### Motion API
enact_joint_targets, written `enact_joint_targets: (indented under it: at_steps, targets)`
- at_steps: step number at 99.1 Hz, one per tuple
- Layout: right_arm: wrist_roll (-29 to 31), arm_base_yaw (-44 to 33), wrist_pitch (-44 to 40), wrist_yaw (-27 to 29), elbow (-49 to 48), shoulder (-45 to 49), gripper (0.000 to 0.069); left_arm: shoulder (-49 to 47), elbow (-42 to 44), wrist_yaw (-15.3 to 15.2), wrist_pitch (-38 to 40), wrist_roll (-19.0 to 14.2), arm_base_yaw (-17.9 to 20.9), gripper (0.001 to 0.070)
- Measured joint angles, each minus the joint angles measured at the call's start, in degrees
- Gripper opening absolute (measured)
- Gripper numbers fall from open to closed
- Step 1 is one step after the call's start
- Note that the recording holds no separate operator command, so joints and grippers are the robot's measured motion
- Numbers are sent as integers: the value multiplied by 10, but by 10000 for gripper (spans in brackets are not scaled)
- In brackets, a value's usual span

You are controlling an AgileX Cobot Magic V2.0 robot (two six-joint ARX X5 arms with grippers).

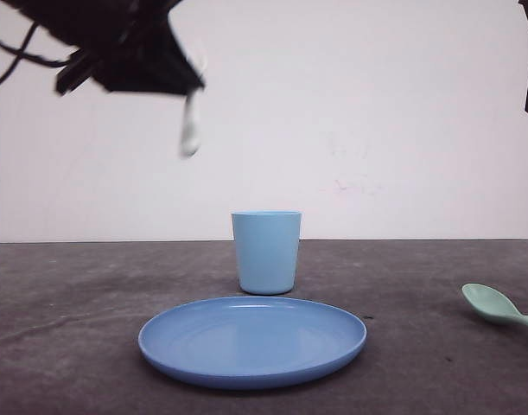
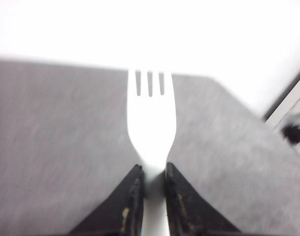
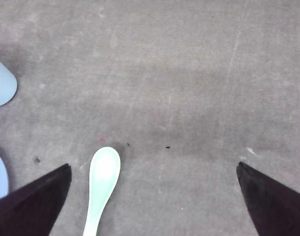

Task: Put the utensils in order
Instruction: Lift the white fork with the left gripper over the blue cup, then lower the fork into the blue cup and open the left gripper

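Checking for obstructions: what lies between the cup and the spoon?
Nothing; in the front view, bare dark table separates the cup from the spoon.

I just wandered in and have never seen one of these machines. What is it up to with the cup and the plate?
It is sorting cutlery. The left gripper is shut on a white fork, held high above the table, up and to the left of the blue cup. The cup stands just behind the blue plate. The right gripper is open over the table, and a mint-green spoon lies between its fingers, near one of them, not yet picked up.
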Motion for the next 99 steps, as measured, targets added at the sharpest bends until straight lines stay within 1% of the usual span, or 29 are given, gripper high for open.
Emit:
enact_joint_targets:
  at_steps: [26,40,53,66,81,90,99]
  targets:
    - [0,0,0,0,0,0,679,79,0,0,175,26,-13,40]
    - [0,0,0,0,0,0,679,133,0,0,242,47,-14,40]
    - [0,0,0,0,0,0,679,184,0,0,304,59,-14,40]
    - [0,0,0,0,0,0,679,226,6,7,325,71,-14,40]
    - [0,0,0,0,0,0,679,268,21,15,324,92,-16,40]
    - [0,0,0,0,0,0,679,283,21,26,324,106,-18,40]
    - [0,0,0,0,0,0,679,296,21,30,321,118,-21,40]
